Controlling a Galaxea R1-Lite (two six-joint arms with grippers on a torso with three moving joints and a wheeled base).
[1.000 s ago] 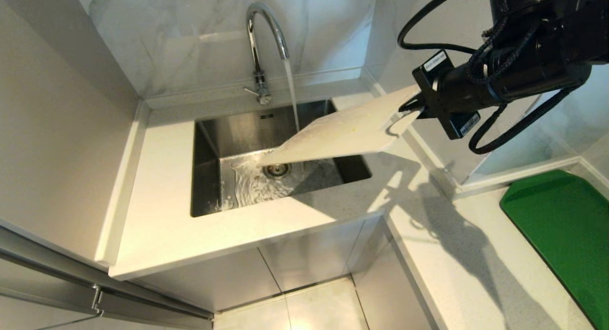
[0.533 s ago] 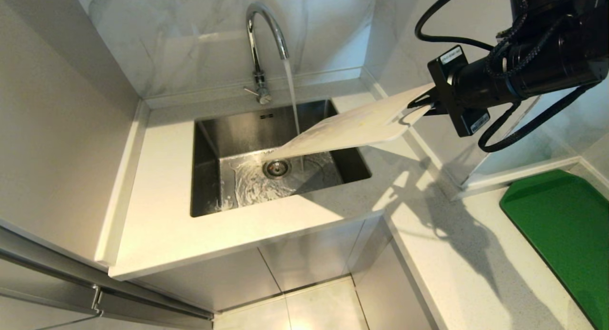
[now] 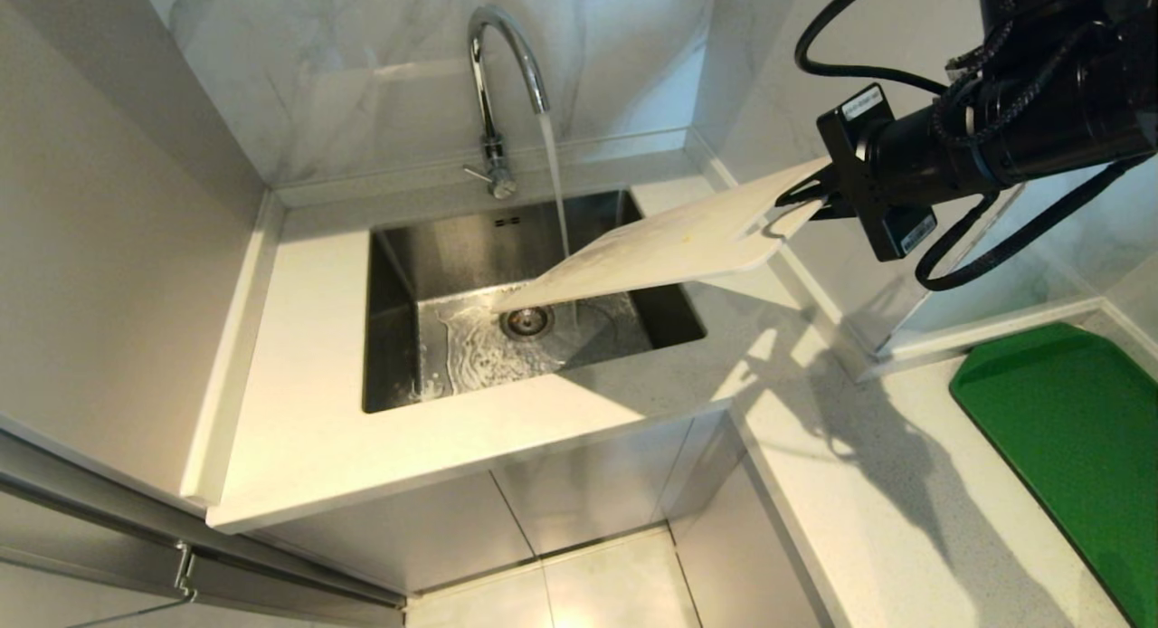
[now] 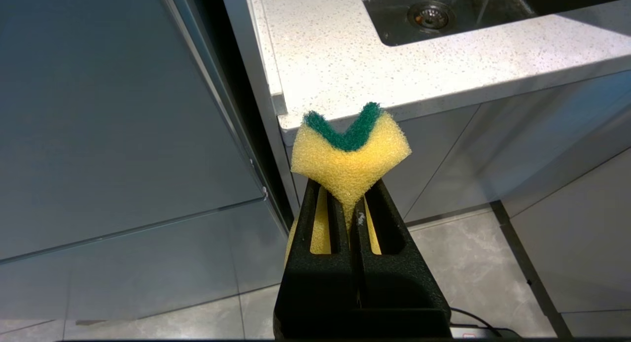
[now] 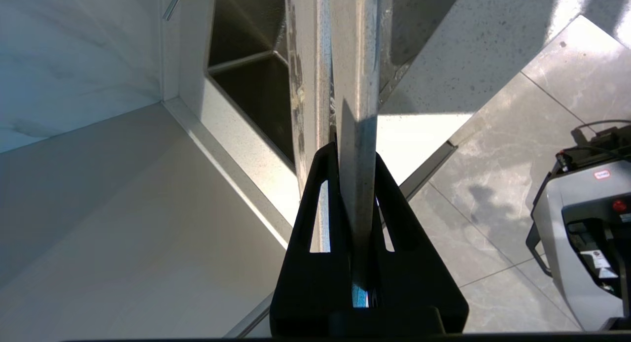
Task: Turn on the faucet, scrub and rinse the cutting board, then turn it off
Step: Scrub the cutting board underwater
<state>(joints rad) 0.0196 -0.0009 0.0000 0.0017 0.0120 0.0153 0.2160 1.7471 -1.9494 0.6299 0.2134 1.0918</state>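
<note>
The chrome faucet (image 3: 507,67) is running; its stream (image 3: 554,176) falls just behind the far end of the cream-white cutting board (image 3: 669,248). The board slants down over the steel sink (image 3: 393,338), its low end above the drain. My right gripper (image 3: 805,198) is shut on the raised handle end, at the sink's right. The right wrist view shows the board's edge (image 5: 352,85) running out from between the jaws of the right gripper (image 5: 351,154). My left gripper (image 4: 347,189) hangs low in front of the cabinet, shut on a yellow and green sponge (image 4: 350,150).
A green board (image 3: 1067,429) lies on the right-hand counter. White counter (image 3: 298,411) surrounds the sink, with marble walls behind and at the right corner. A grey cabinet door (image 4: 123,135) stands on the left. The robot's base (image 5: 581,233) shows over the floor.
My right arm has shifted only very slightly with the cutting board. The board's low end is still over the drain area, almost where it was.
</note>
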